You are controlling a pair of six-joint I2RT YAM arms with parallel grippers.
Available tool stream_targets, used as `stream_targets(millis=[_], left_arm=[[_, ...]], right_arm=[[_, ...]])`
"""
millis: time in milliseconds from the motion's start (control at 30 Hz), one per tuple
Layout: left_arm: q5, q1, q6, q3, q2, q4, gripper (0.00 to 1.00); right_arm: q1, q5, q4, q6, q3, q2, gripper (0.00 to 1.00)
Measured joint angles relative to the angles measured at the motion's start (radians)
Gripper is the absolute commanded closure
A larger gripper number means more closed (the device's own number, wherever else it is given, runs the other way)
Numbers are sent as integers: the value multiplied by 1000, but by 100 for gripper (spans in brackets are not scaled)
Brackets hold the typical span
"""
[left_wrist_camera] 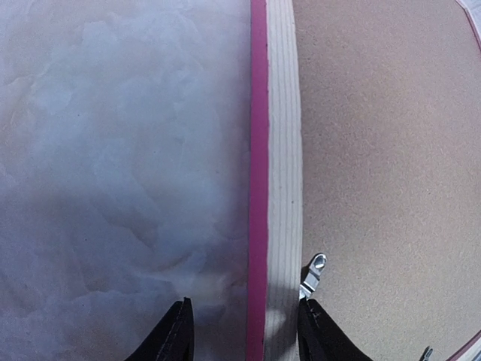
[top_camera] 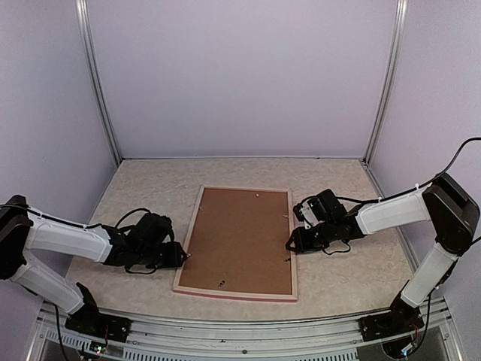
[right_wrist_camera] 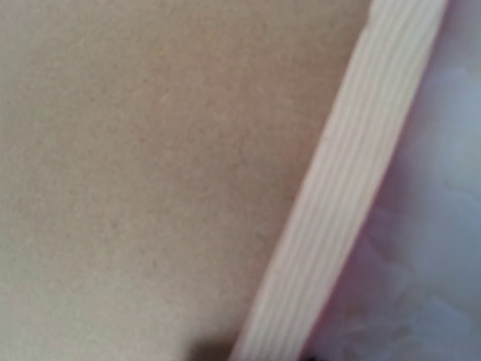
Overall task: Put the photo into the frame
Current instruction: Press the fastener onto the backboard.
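Pale pinkish wood marks the back of the large, thin rectangular frame, which lies face down at the centre of the mottled beige table in the top view. A plain brown fibreboard backing board fills it. We see no photo in any view, and we cannot tell whether it sits beneath the board. The left gripper meets the frame's left side and the right gripper its right side.

In the left wrist view, the left gripper stands moderately wide. Its dark fingers straddle the frame at its ribbed wooden rail with the bright pink outer edge. The outer finger stands clear of the wood. A small bright metal tab lies just beside the inner finger, on the grainy backing board.

In the right wrist view, we see the frame, the backing board and the table, all blurred. We cannot tell how far the right gripper is open.

We judge the step in hand to be securing both sides of the frame. Close evenly on the wood, avoid the tab, and keep the thin frame level, as it likely flexes.
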Motion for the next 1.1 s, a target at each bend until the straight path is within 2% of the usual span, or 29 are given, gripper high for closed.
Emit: stream_targets(millis=[200, 433, 700, 900, 1100], left_arm=[[-9, -2, 21, 30, 35, -14, 56], [-60, -38, 29, 74, 72, -40, 71], [-137, -82, 34, 124, 117, -74, 83], [-198, -109, 47, 141, 137, -92, 95], [-238, -129, 48, 146, 148, -96, 96]], right_arm=[[0, 0, 0, -1, 0, 0, 63], [0, 0, 0, -3, 0, 0, 63], [0, 0, 0, -3, 0, 0, 63], [0, 0, 0, -3, 0, 0, 63], [0, 0, 2, -3, -2, 0, 63]])
